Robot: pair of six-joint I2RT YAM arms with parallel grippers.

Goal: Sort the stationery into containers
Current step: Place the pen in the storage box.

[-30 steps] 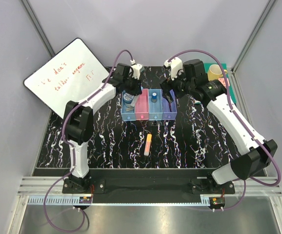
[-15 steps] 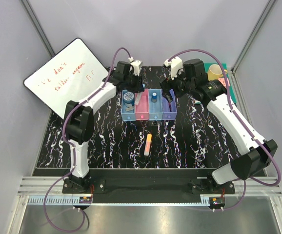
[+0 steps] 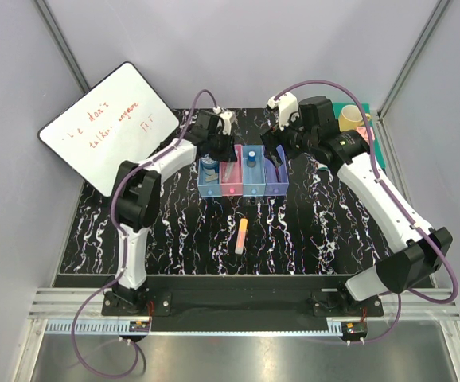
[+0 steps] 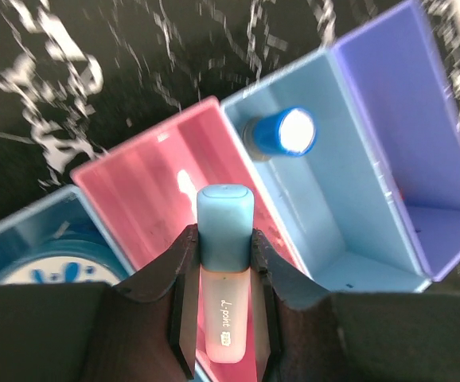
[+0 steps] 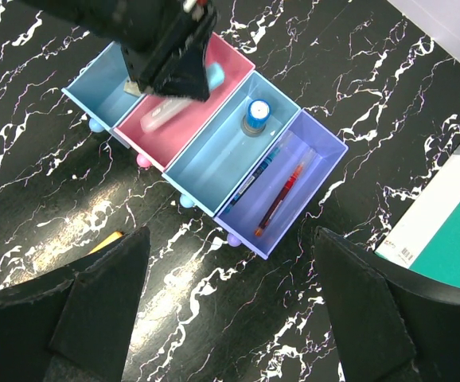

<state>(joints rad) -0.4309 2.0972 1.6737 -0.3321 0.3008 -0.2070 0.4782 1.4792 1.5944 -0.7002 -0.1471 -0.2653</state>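
Note:
My left gripper (image 4: 224, 239) is shut on the marker (image 4: 224, 306), which has a pale body and a cyan cap. It holds the marker tilted into the pink bin (image 4: 146, 187) of the joined row of bins (image 3: 263, 189). The marker also shows in the right wrist view (image 5: 166, 113). A blue round bottle (image 5: 255, 115) stands in the light blue bin (image 5: 214, 163) next to the pink one. A red pen (image 5: 282, 195) and a blue pen (image 5: 258, 173) lie in the purple bin (image 5: 313, 171). My right gripper (image 5: 238, 310) is open and empty, above the table in front of the purple bin. An orange-yellow bar (image 3: 241, 236) lies on the table nearer me.
A round blue-and-white container (image 3: 208, 165) sits in the leftmost light blue bin (image 3: 206, 189). A whiteboard (image 3: 107, 127) leans at the back left. A yellow mug (image 3: 350, 118) and a green book (image 5: 453, 231) are at the back right.
My left gripper has come down and nearer from just above the bins, bringing the marker into the pink bin. The right arm has not moved.

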